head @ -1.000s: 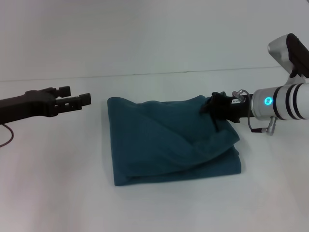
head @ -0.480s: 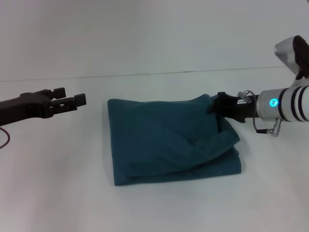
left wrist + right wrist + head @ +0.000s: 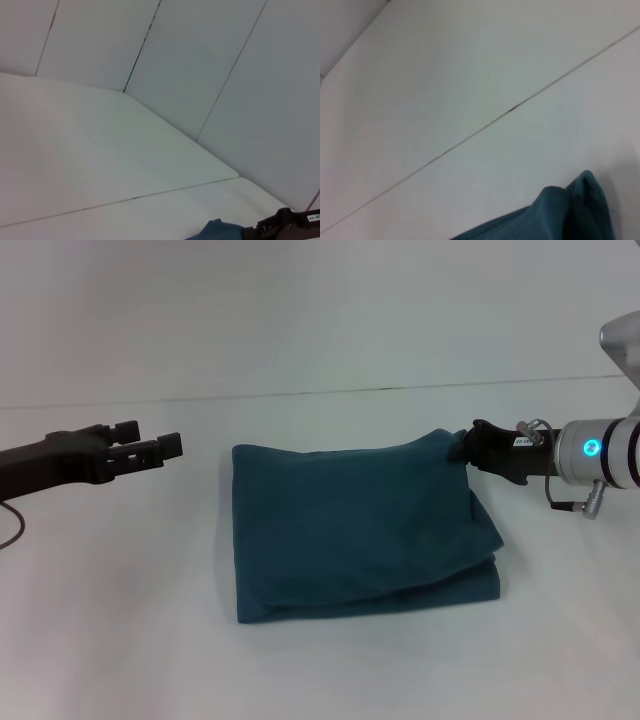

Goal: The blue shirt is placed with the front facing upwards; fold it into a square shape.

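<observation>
R hand (image 3: 466, 447) sits at the shirt's far right corner, approx 2 o'clock from the shirt's middle in the head view. Its dark fingers are pinched on that corner of the shirt (image 3: 360, 530), and the cloth rises to a small peak where it's held. The arm behind it runs off toward 3 o'clock, silver wrist w/ a lit blue ring. In the R wrist view only the raised teal corner (image 3: 560, 212) shows, standing up off the counter (image 3: 470, 100); the hand's own fingers aren't in that pic.

Shirt lies mid-counter, folded into a rough square several layers thick, plain teal side up, no lettering showing. Near edge shows stacked layers; the top layer's edge runs slantwise from the near left up toward the right side. Left edge is fairly straight, right side rounder and puffier.

L hand (image 3: 160, 445) hangs at approx 9 o'clock from the shirt, well apart from it and touching nothing. Fingers are spread fully open, a wide gap between them, tips pointing toward the shirt. Dark arm trails off toward 9 o'clock, a thin cable looping below it. L wrist view catches a bit of teal cloth (image 3: 215, 231) next to the other arm's dark hand at the frame edge.

Counter (image 3: 120, 620) is white, a thin seam running across it beyond the shirt.
</observation>
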`<state>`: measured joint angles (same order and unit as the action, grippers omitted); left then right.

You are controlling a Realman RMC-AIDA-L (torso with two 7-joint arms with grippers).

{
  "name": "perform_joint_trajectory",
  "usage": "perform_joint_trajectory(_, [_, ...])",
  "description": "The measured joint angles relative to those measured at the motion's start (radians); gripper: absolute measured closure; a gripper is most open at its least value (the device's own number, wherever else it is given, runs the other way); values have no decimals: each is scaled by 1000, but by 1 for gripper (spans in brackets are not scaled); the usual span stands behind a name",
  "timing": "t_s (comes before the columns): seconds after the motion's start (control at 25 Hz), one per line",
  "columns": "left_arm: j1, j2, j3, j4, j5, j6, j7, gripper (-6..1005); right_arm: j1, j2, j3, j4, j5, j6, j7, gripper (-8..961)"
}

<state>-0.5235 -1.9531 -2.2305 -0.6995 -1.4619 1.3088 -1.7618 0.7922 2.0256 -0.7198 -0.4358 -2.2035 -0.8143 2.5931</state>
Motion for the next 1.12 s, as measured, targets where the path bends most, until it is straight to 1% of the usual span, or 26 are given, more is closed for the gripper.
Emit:
perform_joint_trajectory(0.52, [6, 0, 0, 0, 0, 8, -3, 63, -13, -1, -1, -1, -1, 14, -8, 919])
perform_joint_trajectory(0.8, [8, -4, 0, -3, 0, 11, -4, 63, -25, -4, 2, -1, -2, 20, -25, 918])
perform_joint_trajectory(1.12, [8, -4, 0, -3, 0, 12, -6, 63, -33, -2, 8, -2, 8, 38, -34, 919])
